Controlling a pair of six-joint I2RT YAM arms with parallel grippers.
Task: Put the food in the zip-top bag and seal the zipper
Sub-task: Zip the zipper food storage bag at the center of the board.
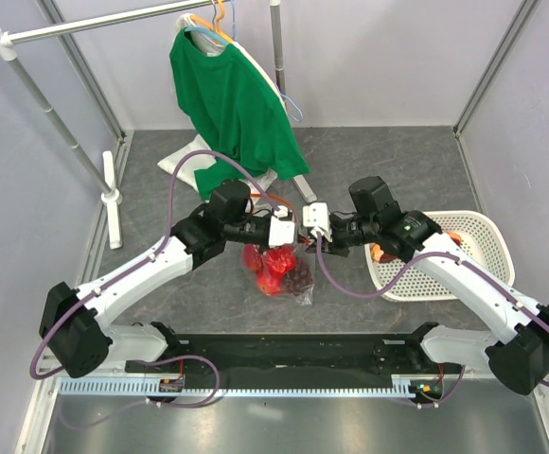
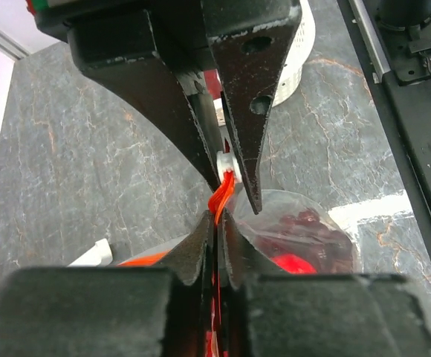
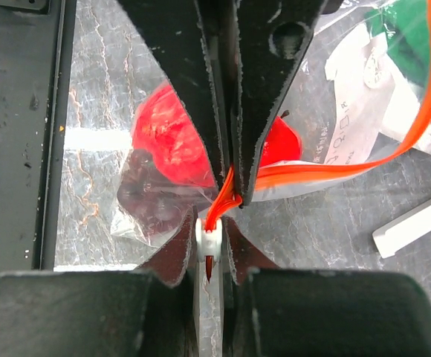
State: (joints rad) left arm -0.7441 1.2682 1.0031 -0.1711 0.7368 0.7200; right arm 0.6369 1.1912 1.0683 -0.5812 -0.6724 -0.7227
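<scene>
Currently, the left gripper (image 2: pixel 215 223) has its jaws pressed together on the orange-red zipper (image 3: pixel 334 171), pinching the strip edge-on. The right gripper (image 3: pixel 209 239) faces it tip to tip, jaws closed on the white slider knob (image 3: pixel 209 236) at the end of the strip. The two pinch points sit just beside each other. The clear zip-top bag (image 1: pixel 279 274) lies below both grippers at mid-table, left of the white basket (image 1: pixel 483 236). Inside the bag are glossy red fruits (image 3: pixel 171 137) and a dark grape bunch (image 2: pixel 305 222); no pepper can be told apart. Beyond the left gripper's pinch, the zipper runs on in a long curve. A green shirt (image 1: pixel 227 95) hangs behind.
</scene>
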